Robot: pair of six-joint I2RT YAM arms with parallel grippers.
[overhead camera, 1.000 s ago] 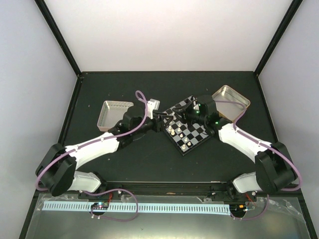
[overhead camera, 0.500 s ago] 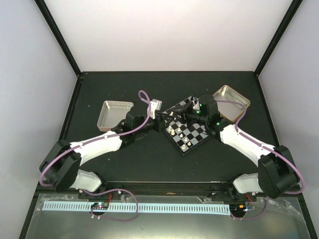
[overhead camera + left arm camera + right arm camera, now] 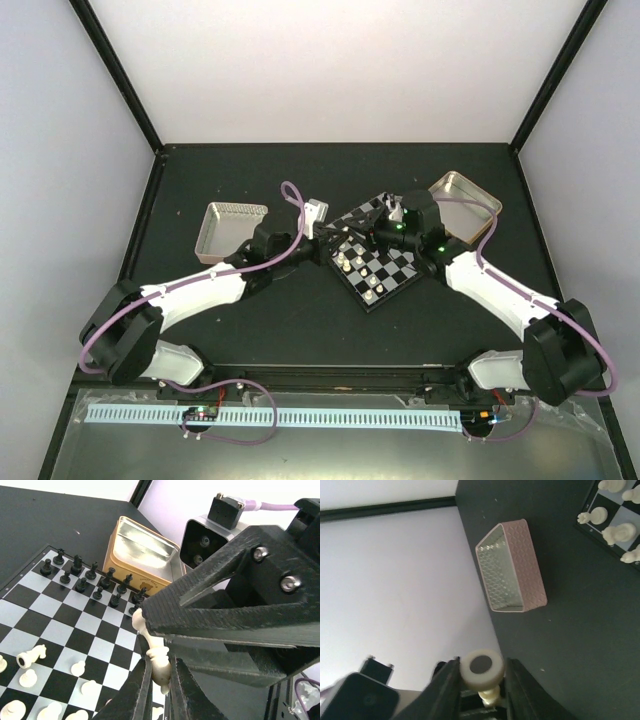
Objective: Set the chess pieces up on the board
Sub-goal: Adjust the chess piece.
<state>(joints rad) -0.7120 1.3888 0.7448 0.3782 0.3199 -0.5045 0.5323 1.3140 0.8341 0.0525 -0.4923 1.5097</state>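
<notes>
The cream piece [image 3: 156, 655] hangs over the edge of the board [image 3: 60, 614], pinched at both ends. The left gripper [image 3: 159, 687] is nearly closed on its head, and the right gripper [image 3: 481, 680] is narrowed round its base disc. Which one truly bears it I cannot tell. It looks light, rigid and smooth, apt to twist or pop out, so it is best gripped at the waist just above the base, with gentle force.

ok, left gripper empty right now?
No, a cream-white chess piece is pinched between the fingers of the left gripper in its wrist view.
</notes>
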